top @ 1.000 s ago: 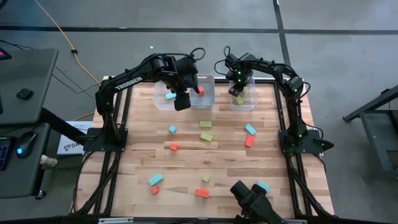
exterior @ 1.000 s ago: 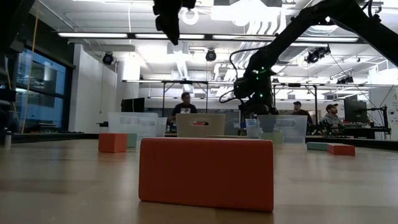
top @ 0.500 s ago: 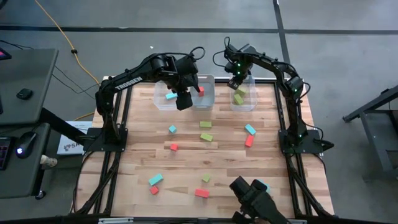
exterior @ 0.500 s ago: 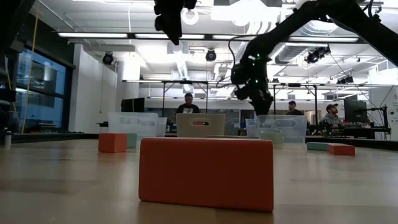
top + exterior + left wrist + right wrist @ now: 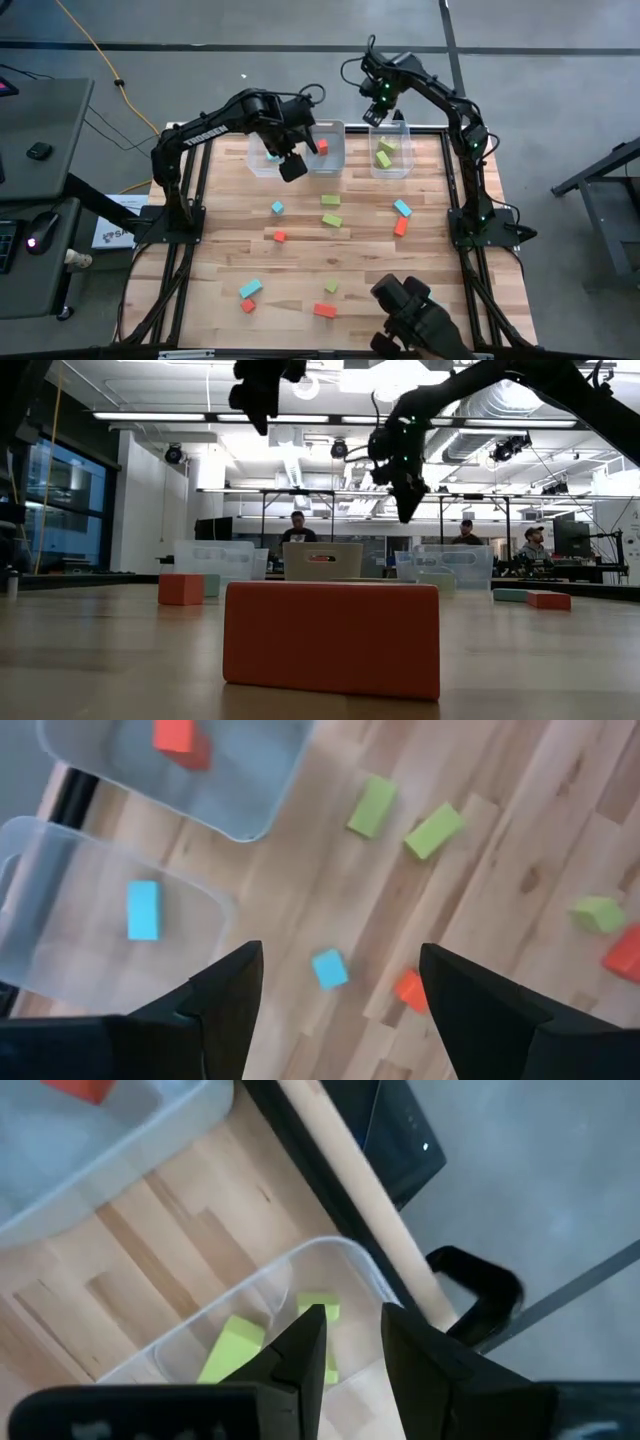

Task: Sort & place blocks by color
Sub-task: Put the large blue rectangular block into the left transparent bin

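**Right arm lifting clear of its bin**

Rising away from the clear plastic right-hand bin (image 5: 391, 158), the right gripper (image 5: 375, 112) is now hanging beyond the bin's far rim, where a second ago it was low over it; its jaws are standing slightly apart with nothing between them. Meanwhile the left gripper (image 5: 291, 166) is hovering near the clear middle bin (image 5: 335, 160), its jaws spreading wide and empty.

Contents so far: two lime green blocks (image 5: 384, 153) are lying in the right-hand bin, one red-orange cube (image 5: 322, 146) in the middle bin, and one light blue bar (image 5: 143, 909) in the clear left bin (image 5: 45, 963).

Most blocks are lying loose on the wooden table (image 5: 360, 260) (blue, red-orange and green mixed together). A small light blue cube (image 5: 328, 968) and a small red-orange cube (image 5: 410, 990) are sitting near each other below the left gripper. Judging from that closeness, wide jaws coming down on one could nudge or catch the other and carry it to the wrong bin. The light bins could also slide if clipped.
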{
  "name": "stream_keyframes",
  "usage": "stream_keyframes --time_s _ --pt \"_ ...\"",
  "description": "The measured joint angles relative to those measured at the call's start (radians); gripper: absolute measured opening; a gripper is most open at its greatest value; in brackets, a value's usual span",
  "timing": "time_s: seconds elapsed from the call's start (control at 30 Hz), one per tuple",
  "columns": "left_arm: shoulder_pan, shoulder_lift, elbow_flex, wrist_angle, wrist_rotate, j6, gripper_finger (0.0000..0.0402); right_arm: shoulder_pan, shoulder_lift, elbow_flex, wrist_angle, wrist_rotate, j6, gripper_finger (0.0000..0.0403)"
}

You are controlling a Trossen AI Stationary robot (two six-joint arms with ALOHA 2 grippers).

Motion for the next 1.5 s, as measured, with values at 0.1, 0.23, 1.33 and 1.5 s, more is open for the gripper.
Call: stream_keyframes --time_s 0.1,0.23,1.33,1.5 --pt "-0.032 0.001 -0.001 0.000 -0.003 -0.020 0.0248 -0.002 0.000 0.048 -0.023 0.000 -0.003 0.0092" --pt "-0.077 0.001 -0.013 0.002 -0.017 -0.067 0.0248 -0.016 0.000 0.110 -0.067 0.003 -0.008 0.0092" --pt "-0.533 -0.262 -0.791 0.201 0.028 -0.682 0.0248 0.095 -0.095 0.204 -0.209 -0.068 0.166 0.0092" --pt "-0.611 -0.262 -0.844 0.318 0.040 -0.747 0.0248 0.151 -0.131 0.204 -0.209 -0.068 0.212 0.0092"
